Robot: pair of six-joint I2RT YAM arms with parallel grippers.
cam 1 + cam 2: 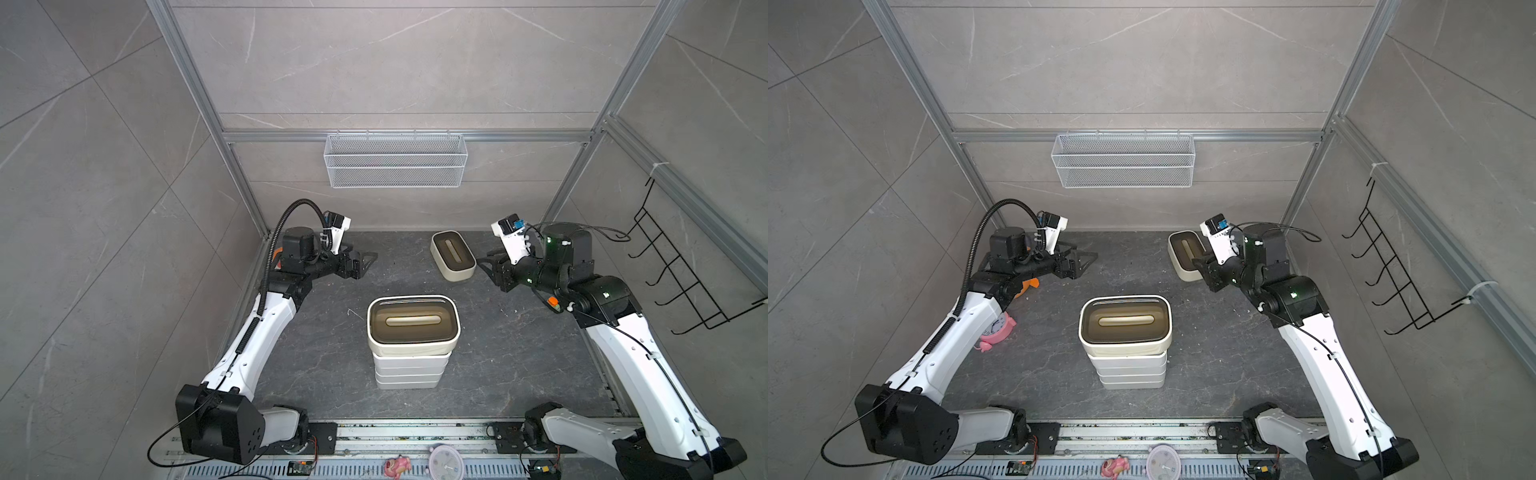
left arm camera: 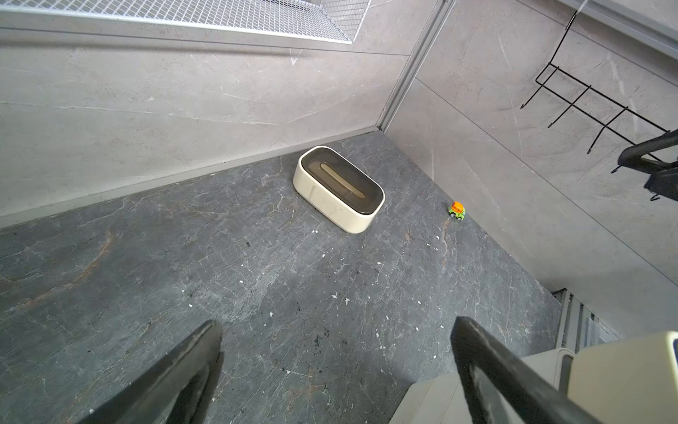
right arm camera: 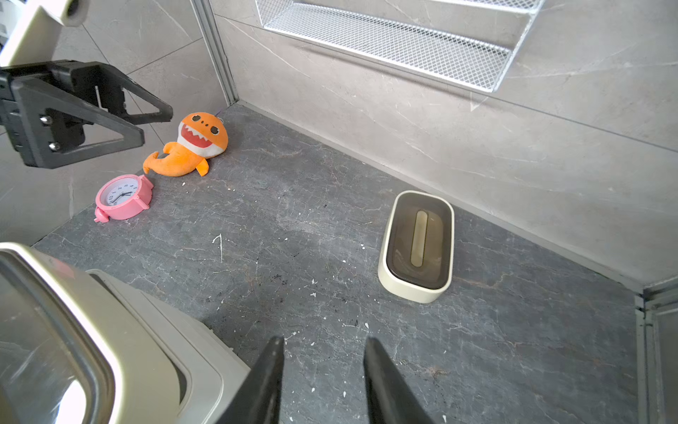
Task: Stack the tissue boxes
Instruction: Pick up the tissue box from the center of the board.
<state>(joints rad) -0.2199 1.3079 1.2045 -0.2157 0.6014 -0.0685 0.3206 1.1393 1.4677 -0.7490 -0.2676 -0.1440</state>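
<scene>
Stack [image 1: 413, 332] of tissue boxes at table centre: a cream box with a dark-brown lid tops white boxes. The lone box [image 1: 453, 255], of the same cream kind, lies flat on the table at 1 o'clock from it, near the back wall.

My right wrist view alone shows the plush shark [image 3: 190, 147] whole, beside the pink clock [image 3: 123, 198]. Only my left wrist view shows the toy car [image 2: 457, 211] whole.

Both my arms reach toward the back wall, wrists turned inward. My left gripper [image 1: 368, 262], at 11 o'clock from the stack, is spread wide and empty. My right gripper [image 1: 484, 262], at 3 o'clock of the lone box, is narrowly parted and holds nothing.
</scene>
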